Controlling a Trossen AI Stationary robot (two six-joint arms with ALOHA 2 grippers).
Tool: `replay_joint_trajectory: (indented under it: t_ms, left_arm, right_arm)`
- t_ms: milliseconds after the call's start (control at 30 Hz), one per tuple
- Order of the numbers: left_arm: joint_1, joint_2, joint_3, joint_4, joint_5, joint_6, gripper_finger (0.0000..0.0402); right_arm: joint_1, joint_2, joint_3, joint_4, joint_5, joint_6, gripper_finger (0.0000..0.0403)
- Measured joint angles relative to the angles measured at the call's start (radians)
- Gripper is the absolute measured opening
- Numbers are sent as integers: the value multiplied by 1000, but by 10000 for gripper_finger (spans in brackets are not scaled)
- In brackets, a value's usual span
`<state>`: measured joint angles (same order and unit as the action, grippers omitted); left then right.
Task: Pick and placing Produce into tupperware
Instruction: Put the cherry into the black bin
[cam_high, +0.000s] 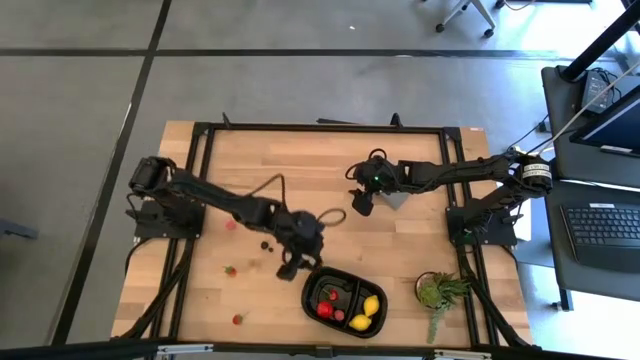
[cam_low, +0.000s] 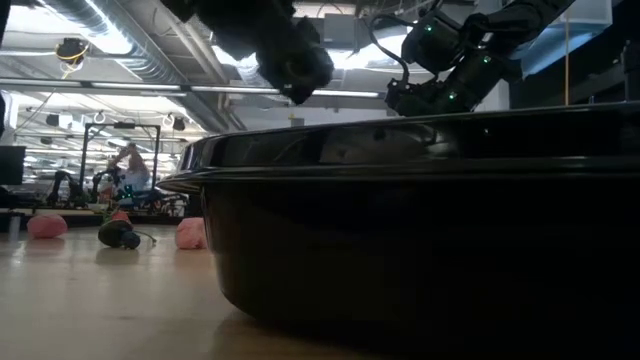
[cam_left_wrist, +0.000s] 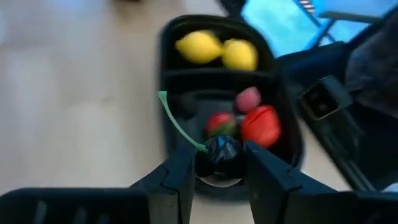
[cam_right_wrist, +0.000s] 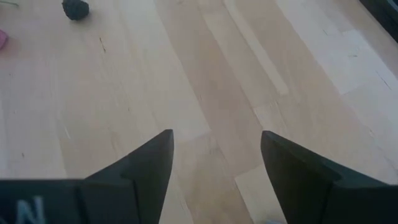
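Dark berry (cam_left_wrist: 222, 154) clamped in left claw (cam_left_wrist: 219, 163) above black tray (cam_left_wrist: 171, 74); right claw (cam_right_wrist: 214, 155) apart.

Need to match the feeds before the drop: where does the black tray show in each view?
High view: black tray, near table edge, right of centre.
Low view: tray wall fills the right foreground.
Left wrist view: tray just beyond the left gripper, shut on a dark berry.
Right wrist view: not in it.
Shared landmark: two lemons, high and left wrist views.

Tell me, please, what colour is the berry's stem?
Green stem, dark berry; left wrist view.
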<state>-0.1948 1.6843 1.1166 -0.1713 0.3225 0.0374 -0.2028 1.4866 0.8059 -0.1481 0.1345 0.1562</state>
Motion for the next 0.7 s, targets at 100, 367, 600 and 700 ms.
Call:
replay_joint_trajectory:
  t_ms: [100,367,600,700]
  left_arm:
    - [-32,40,-1,28,1,-1,109]
    - [-65,163,-1,91,0,-6,113]
    - [-63,189,-1,95,-10,-36,134]
    - [-63,178,-1,93,-3,-43,153]
  right_arm:
    - [4,0,0,0,-1,6,243]
    - [23,0,0,-1,-5,22,243]
    - [34,0,0,-1,-5,23,243]
    - [34,0,0,-1,-5,23,243]
